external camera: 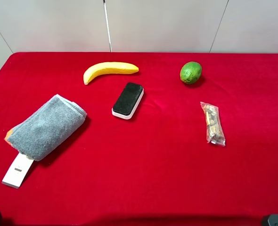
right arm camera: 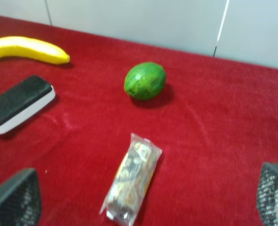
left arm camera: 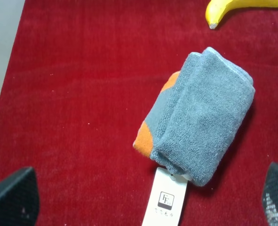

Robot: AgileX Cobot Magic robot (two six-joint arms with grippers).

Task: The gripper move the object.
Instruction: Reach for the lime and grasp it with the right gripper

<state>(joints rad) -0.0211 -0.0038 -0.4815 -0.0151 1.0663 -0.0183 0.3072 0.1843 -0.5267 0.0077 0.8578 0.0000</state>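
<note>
The object, a small oval green fruit (external camera: pixel 191 72), lies on the red cloth at the back right; the right wrist view shows it (right arm camera: pixel 145 81) ahead of the fingers. My right gripper (right arm camera: pixel 143 197) is open, its black fingertips (right arm camera: pixel 14 200) spread wide, well short of the fruit and holding nothing. My left gripper (left arm camera: pixel 145 197) is also open and empty, hovering over the near end of a folded grey towel (left arm camera: pixel 202 115). In the high view only dark bits of the arms show at the bottom corners.
A yellow banana (external camera: pixel 110 70) lies at the back, a black-and-white eraser block (external camera: pixel 127 100) in front of it. A clear snack packet (external camera: pixel 213 123) lies between the right gripper and the fruit. The grey towel (external camera: pixel 47 126) with a white tag (external camera: pixel 18 171) lies at the left.
</note>
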